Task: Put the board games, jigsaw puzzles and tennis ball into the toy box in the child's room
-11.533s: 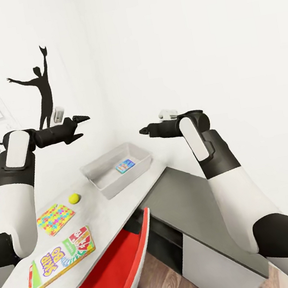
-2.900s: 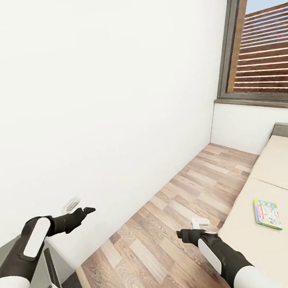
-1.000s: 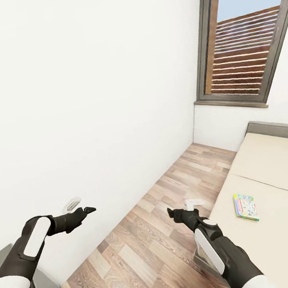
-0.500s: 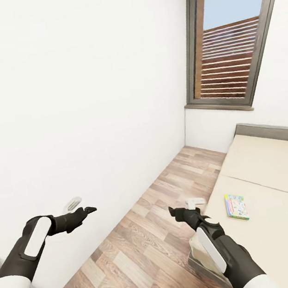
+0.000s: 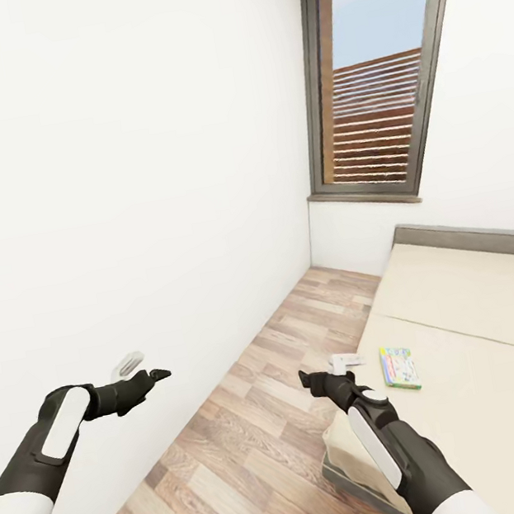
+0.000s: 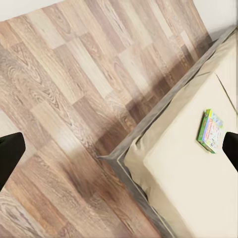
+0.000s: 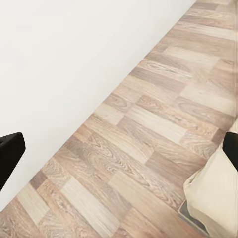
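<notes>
Head view: a flat green-bordered board game box point(image 5: 400, 367) lies on the low cream mattress bed point(image 5: 488, 335), near its floor-side edge and just beyond the right gripper point(image 5: 316, 382). Both that gripper and the left gripper point(image 5: 156, 376) are empty; their fingers look spread in the wrist views. A reach from this angle could nudge the box further inward. Its printing is too small to read.

A strip of bare floor point(image 5: 257, 407) is left open between the wall point(image 5: 112, 189) at 9 o'clock and the bed point(image 5: 474, 354) at 3 o'clock; the mattress is bare around one game box point(image 5: 399, 367).
</notes>
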Robot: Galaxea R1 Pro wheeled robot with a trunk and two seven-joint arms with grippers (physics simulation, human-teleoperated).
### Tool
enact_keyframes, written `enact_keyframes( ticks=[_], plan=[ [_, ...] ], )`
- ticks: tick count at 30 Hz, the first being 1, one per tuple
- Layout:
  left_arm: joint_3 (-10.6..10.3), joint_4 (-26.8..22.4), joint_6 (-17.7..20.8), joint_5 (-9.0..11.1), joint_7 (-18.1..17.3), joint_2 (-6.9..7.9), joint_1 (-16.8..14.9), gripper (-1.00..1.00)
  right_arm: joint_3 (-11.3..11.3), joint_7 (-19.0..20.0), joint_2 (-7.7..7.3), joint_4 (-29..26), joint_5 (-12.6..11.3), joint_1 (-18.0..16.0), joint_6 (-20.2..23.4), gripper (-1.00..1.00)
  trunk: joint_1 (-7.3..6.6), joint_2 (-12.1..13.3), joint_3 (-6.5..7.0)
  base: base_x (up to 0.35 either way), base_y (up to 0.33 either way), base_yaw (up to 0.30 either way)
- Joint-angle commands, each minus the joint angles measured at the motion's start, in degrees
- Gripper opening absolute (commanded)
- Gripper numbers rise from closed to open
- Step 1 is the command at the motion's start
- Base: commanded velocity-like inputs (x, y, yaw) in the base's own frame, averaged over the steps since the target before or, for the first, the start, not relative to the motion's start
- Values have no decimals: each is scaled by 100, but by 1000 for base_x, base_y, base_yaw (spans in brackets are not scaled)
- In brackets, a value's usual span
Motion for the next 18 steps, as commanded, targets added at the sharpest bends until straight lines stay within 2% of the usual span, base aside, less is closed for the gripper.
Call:
enact_keyframes(
  ticks=[1,5,13,18],
  plan=[
    [-12,-5,11,20,14,6,-4,100,17,-52,-2,-9,-56,-6,21,100,4,-13,-6,0,62,-198],
    [-11,-5,11,20,10,12,-4,100,26,-53,3,-6,-45,-6,22,100,4,-13,25,0,164,-201],
    [-11,-5,11,20,5,14,-4,100,28,-53,0,-18,-46,-6,17,100,4,-13,84,38,252,-198],
    [-18,-5,11,20,3,14,-4,100,35,-53,2,-36,-45,-6,8,100,4,-13,95,43,95,-60]
  ],
)
